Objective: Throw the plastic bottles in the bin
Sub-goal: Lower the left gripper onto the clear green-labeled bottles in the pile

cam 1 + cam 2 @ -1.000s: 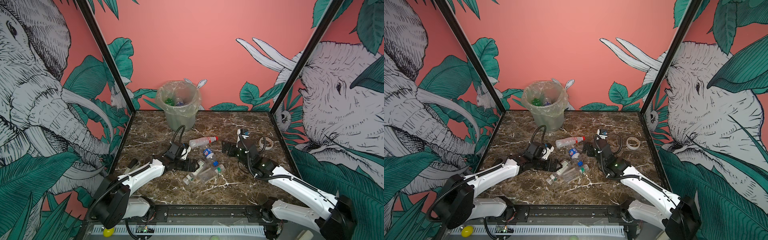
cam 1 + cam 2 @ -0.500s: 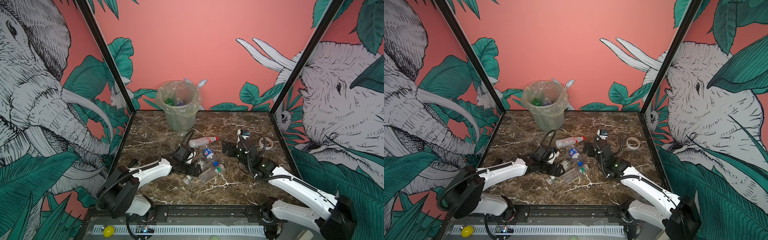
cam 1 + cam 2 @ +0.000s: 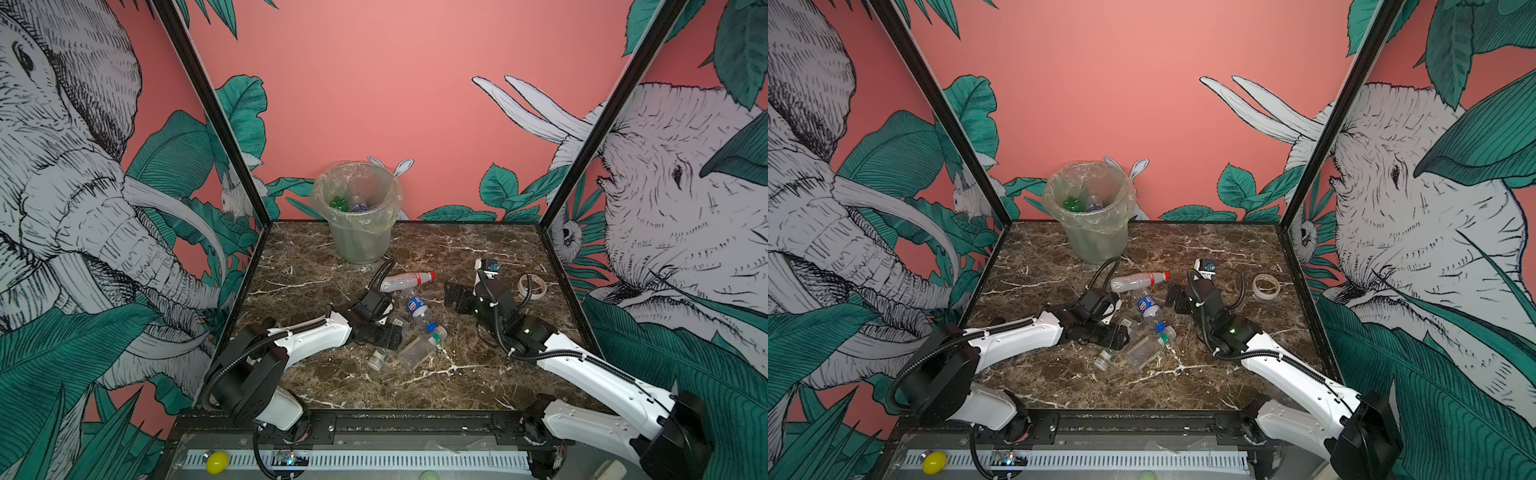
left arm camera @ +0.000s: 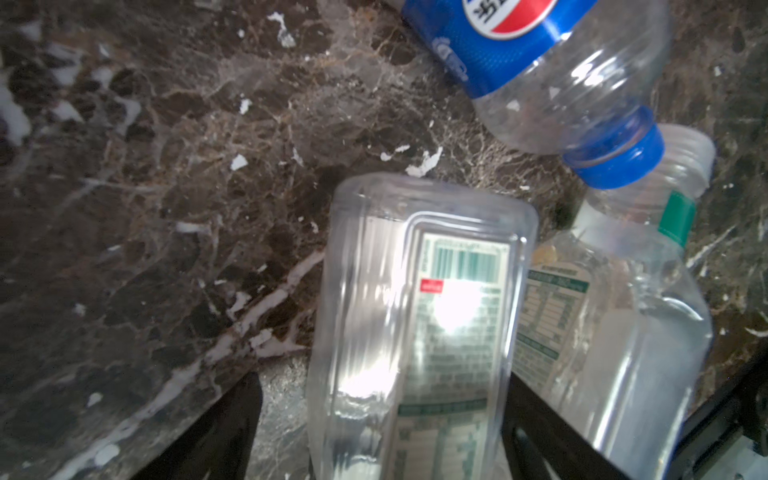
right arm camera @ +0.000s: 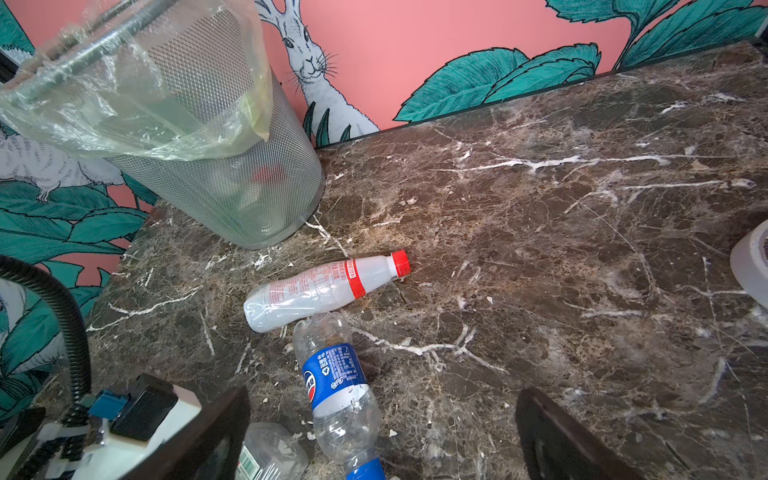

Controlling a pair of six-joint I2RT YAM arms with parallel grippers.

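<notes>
1. Nearest lies the clear flat-sided plastic bottle with a white barcode label (image 4: pixel 419 311), on the brown veined marble tabletop (image 3: pixel 478 382) at the near edge of the bottle cluster. Over the last second the left gripper (image 3: pixel 395 336) has come down and settled over it. Its black fingers (image 4: pixel 224 428) have begun to narrow. They stand either side of the bottle, one against its flank, the other with bare marble showing in between, so nothing is gripped yet. I judge a pick is just starting.
2. That bottle's long axis runs diagonally in both top views, with its grey-white cap (image 3: pixel 376 363) toward the near left and its base toward the far right. It lies crosswise to the jaws, which suits a squeeze across its width.
3. Just beside it, parallel but reversed, a clear bottle with a green neck band (image 3: pixel 417 353) points its mouth far-right.
4. Next, the clear bottle with a blue label (image 3: pixel 415 305) lies with its blue cap (image 4: pixel 615 162) near and its base far. It has not moved.
5. The right gripper (image 3: pixel 455 296) has not stirred. Its fingers are spread wide and empty, to the right of the cluster.
6. The cloudy white bottle with a red cap (image 3: pixel 405 280) lies sideways, cap to the right.
7. Farthest, the round grey mesh bin with a clear yellowish liner (image 3: pixel 359 245) stands at the back wall. It already holds a green bottle and a clear one, and four bottles remain on the table.
</notes>
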